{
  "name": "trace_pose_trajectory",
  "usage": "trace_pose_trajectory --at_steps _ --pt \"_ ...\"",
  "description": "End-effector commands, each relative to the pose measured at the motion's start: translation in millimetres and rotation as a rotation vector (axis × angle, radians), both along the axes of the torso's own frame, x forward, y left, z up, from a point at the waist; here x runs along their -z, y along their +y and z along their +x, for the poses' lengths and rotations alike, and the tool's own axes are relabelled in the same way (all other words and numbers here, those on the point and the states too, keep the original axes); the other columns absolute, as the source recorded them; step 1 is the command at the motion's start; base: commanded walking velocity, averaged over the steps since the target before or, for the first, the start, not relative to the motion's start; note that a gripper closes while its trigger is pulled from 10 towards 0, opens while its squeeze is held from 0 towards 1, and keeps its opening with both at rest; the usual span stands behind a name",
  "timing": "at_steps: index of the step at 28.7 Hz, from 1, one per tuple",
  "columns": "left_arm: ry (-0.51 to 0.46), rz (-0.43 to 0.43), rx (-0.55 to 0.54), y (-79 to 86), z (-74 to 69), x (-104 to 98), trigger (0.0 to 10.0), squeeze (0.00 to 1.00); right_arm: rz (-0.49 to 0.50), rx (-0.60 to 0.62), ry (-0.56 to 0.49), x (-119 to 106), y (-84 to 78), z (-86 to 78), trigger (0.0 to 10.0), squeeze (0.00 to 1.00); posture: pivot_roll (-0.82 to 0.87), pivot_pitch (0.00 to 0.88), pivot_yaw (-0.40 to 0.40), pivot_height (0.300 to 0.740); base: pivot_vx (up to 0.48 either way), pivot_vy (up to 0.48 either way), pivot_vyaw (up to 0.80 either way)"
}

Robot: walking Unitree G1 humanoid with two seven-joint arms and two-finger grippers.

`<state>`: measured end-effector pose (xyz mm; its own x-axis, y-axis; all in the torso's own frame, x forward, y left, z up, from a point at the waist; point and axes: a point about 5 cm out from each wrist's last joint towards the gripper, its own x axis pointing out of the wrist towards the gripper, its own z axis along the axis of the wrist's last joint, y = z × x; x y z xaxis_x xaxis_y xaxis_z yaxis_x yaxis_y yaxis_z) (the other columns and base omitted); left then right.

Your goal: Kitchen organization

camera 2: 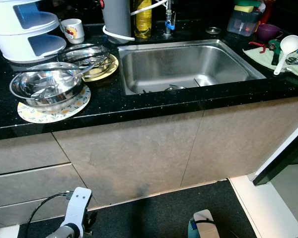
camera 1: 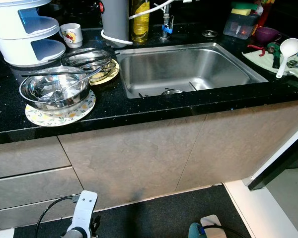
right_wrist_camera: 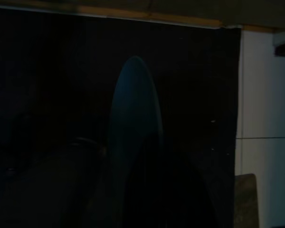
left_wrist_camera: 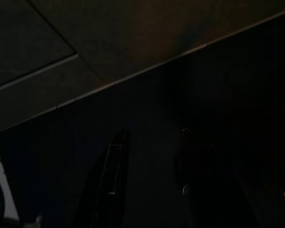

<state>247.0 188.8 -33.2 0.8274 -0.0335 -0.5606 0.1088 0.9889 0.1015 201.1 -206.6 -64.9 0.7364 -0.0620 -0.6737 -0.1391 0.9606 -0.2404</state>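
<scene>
A steel bowl (camera 1: 53,89) holding utensils rests on a floral plate (camera 1: 64,115) at the left of the black counter (camera 1: 139,111). Behind it a second steel bowl (camera 1: 87,58) sits on a yellow plate (camera 1: 109,73). The steel sink (camera 1: 188,69) lies in the middle with a strainer at its drain. Low by the cabinet front my left arm (camera 1: 84,213) hangs idle; in the dark left wrist view its gripper (left_wrist_camera: 153,134) is open over the dark floor mat, with nothing between its fingers. My right arm (camera 1: 208,228) holds a teal object at the bottom edge.
A white stacked container (camera 1: 25,29), a mug (camera 1: 72,34), a grey jug (camera 1: 114,20) and an oil bottle (camera 1: 140,20) line the back. At the right lie a white ladle (camera 1: 287,52), a purple bowl (camera 1: 266,33) and a sponge box (camera 1: 241,22). Cabinet fronts (camera 1: 139,153) stand ahead.
</scene>
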Motion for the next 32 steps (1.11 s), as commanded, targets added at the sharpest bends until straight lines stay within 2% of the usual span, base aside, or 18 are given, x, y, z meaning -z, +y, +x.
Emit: trace_pose_trajectory --at_steps 1,4,21,29,32 --pt "0.072 0.016 0.004 -1.1 -13.4 12.1 10.0 0.0 0.032 0.015 0.027 5.2 1.7 -8.7 10.0 0.0 -0.07 0.183 -0.008 0.74 0.0 0.0 0.0" --pt "0.08 0.017 0.005 -1.7 -14.8 13.3 10.0 0.0 0.035 0.003 0.03 5.1 2.9 -7.9 10.0 0.0 -0.07 0.183 -0.007 0.74 0.0 0.0 0.0" --pt "0.064 0.047 0.021 -5.0 -10.2 10.5 10.0 0.0 0.014 -0.001 0.026 4.5 0.5 -8.0 10.0 0.0 -0.07 0.173 -0.007 0.74 0.0 0.0 0.8" --pt "0.082 0.043 0.032 -7.5 -8.5 10.5 10.0 0.0 0.028 0.034 0.024 5.3 -0.5 -9.6 10.0 0.0 -0.07 0.168 0.006 0.74 0.0 0.0 0.8" --pt "0.086 0.046 0.033 -7.4 -8.0 10.3 10.0 0.0 0.067 0.1 0.024 6.0 -2.2 -10.9 10.0 0.0 -0.07 0.168 0.01 0.74 0.0 0.0 0.0"
